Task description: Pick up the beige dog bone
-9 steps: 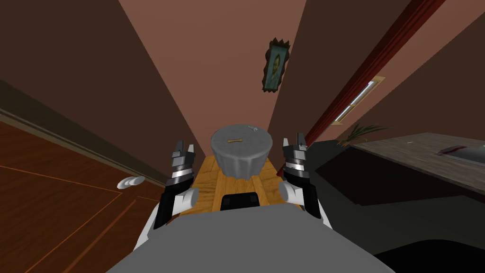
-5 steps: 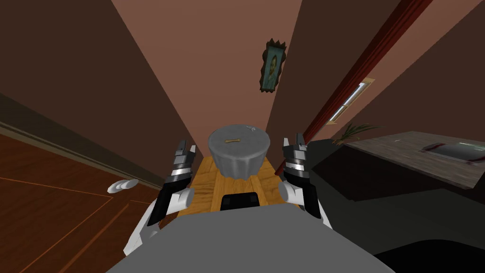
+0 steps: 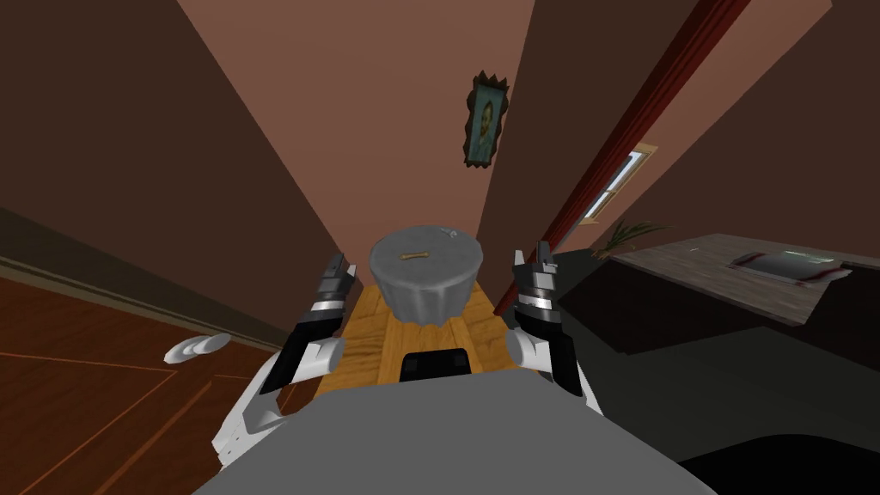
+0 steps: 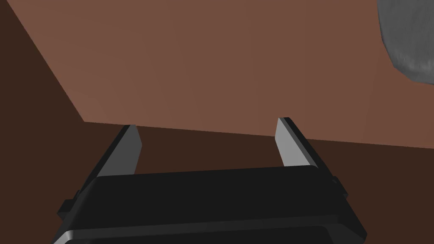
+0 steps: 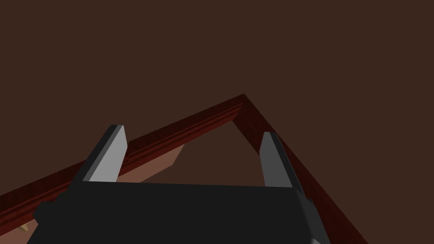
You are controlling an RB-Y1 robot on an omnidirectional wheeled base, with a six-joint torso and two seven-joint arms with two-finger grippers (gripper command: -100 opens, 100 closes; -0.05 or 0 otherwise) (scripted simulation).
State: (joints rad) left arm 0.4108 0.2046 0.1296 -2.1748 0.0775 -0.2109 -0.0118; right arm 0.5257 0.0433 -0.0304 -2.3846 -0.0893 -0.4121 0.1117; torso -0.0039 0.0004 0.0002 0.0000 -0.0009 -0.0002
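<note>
A small beige dog bone [image 3: 415, 255] lies flat on top of a round table draped in grey cloth [image 3: 423, 288], straight ahead of me in the head view. My left gripper [image 3: 339, 268] is raised to the left of the table, open and empty. My right gripper [image 3: 533, 257] stands to the table's right, also open with nothing between its fingers. In the left wrist view the left gripper [image 4: 207, 129] faces a brown wall, and the grey cloth [image 4: 409, 38] shows off to one side of it. The right gripper [image 5: 190, 137] in its wrist view points at a dark wall and red trim.
A yellow wooden floor strip [image 3: 369, 335] runs under the table. A small pale object [image 3: 448, 233] lies at the table's far edge. Beside the left arm a white knob sticks out from a reddish-brown door. A dark counter with a tray [image 3: 786, 265] stands at the right, with a plant [image 3: 627, 233].
The whole head view has swung, so the table and bone sit slightly further left than before. My left arm has stretched outward and lower; the right arm holds its pose.
</note>
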